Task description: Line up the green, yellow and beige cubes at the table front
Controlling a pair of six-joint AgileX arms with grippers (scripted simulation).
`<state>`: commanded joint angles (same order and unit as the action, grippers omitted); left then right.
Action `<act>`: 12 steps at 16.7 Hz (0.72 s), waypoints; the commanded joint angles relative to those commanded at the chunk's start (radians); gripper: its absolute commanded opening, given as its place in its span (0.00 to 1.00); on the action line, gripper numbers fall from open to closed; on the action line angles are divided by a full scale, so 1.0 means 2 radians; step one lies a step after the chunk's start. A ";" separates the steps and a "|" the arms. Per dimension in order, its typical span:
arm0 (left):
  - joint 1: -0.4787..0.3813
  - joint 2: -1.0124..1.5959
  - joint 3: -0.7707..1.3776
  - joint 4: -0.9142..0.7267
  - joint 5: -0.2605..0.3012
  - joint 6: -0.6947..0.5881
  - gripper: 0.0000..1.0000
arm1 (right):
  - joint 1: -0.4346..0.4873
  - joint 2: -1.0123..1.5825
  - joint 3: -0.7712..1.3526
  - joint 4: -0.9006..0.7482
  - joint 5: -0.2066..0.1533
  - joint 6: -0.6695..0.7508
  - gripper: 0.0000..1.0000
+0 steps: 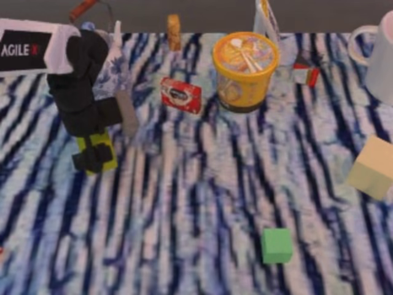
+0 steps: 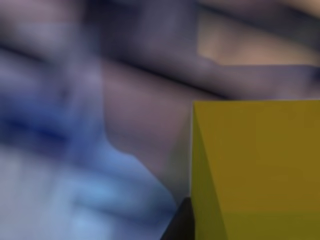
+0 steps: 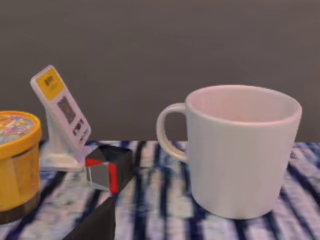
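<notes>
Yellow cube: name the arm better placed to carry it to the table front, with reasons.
Left. The left gripper is already around the yellow cube at the table's left side; the right arm is not in the top view.

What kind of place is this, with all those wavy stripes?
Probably a pretend, computer-made robot practice table, not a real kitchen. A black left gripper sits over a yellow cube, plain green and beige cubes lie loose, and a white mug and noodle tub stand about.
</notes>
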<state>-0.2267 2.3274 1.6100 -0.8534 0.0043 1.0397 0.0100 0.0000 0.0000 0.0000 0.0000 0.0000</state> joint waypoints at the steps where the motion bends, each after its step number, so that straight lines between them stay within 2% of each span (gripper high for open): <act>1: 0.000 0.000 0.000 0.000 0.000 0.000 0.00 | 0.000 0.000 0.000 0.000 0.000 0.000 1.00; 8: 0.000 0.000 0.000 0.000 0.000 0.000 0.00 | 0.000 0.000 0.000 0.000 0.000 0.000 1.00; 12: 0.003 -0.019 0.015 -0.030 0.003 -0.004 0.00 | 0.000 0.000 0.000 0.000 0.000 0.000 1.00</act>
<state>-0.2214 2.2889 1.6394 -0.9127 0.0107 1.0322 0.0100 0.0000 0.0000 0.0000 0.0000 0.0000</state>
